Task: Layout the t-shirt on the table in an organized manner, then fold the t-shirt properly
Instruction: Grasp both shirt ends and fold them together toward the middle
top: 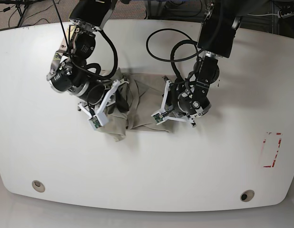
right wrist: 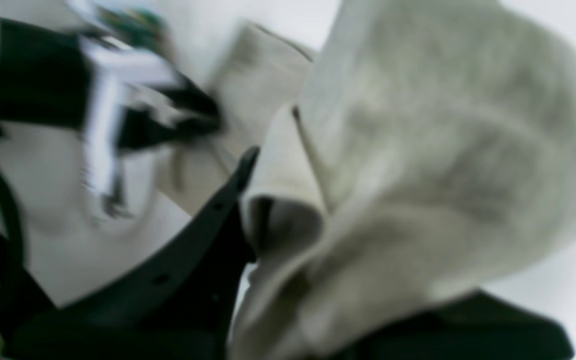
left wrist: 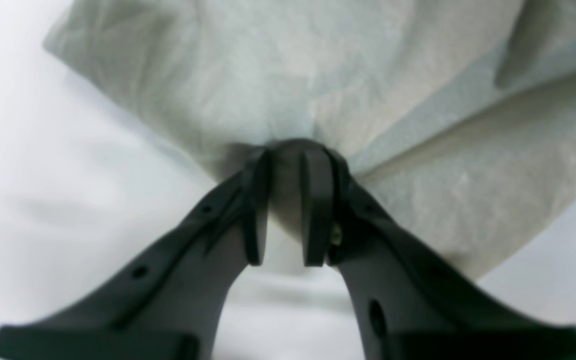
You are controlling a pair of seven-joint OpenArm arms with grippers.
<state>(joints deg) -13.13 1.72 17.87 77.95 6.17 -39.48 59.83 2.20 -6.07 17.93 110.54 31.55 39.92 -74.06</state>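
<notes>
The white table [top: 147, 166] carries the bunched beige t-shirt [top: 142, 102] at upper centre, with 2 grey grommet holes [top: 38, 185] near its lower edge.

Black cables [top: 16, 12] (far floor)

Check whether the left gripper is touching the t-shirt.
Touching. In the left wrist view the left gripper has its fingertips pinched on a fold of the t-shirt, fabric bunching between them.
</notes>
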